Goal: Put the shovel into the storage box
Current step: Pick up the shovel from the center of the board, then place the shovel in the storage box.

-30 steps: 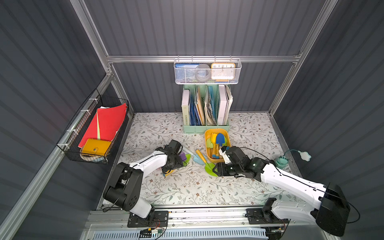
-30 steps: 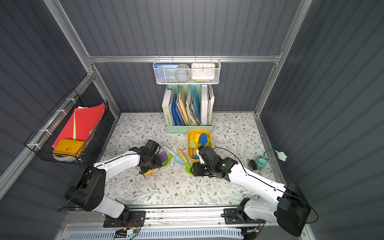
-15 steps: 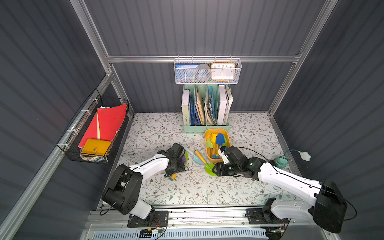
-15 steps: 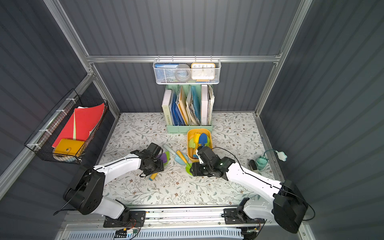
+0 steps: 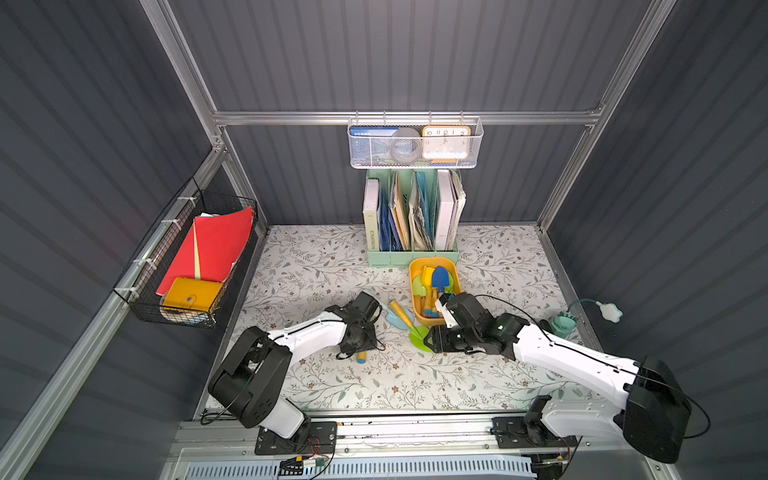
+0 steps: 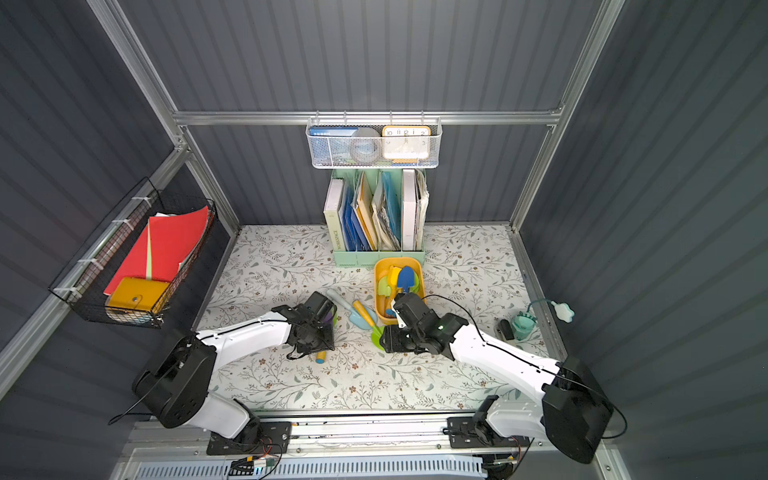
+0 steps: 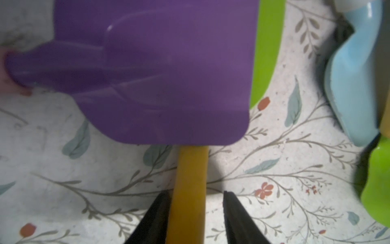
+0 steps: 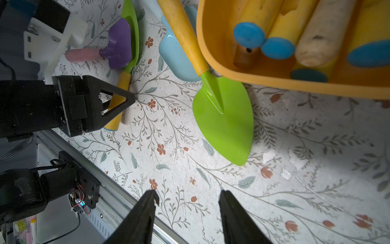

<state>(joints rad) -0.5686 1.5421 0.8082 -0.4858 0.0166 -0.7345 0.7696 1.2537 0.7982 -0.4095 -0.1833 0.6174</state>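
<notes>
Yellow-handled shovel (image 7: 190,190) lies on the table (image 5: 332,257) left of the box (image 5: 432,260), handle toward the front edge, blade toward the back. Left gripper (image 7: 196,192) straddles the handle unclamped; right gripper (image 8: 188,193) gapes empty.

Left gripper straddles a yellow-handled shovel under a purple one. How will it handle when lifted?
Likely stiff and light: the yellow-handled shovel looks like moulded plastic. Its round handle may twist in the left gripper, blade-heavy at one end. The purple shovel resting on it will probably slide off.
</notes>
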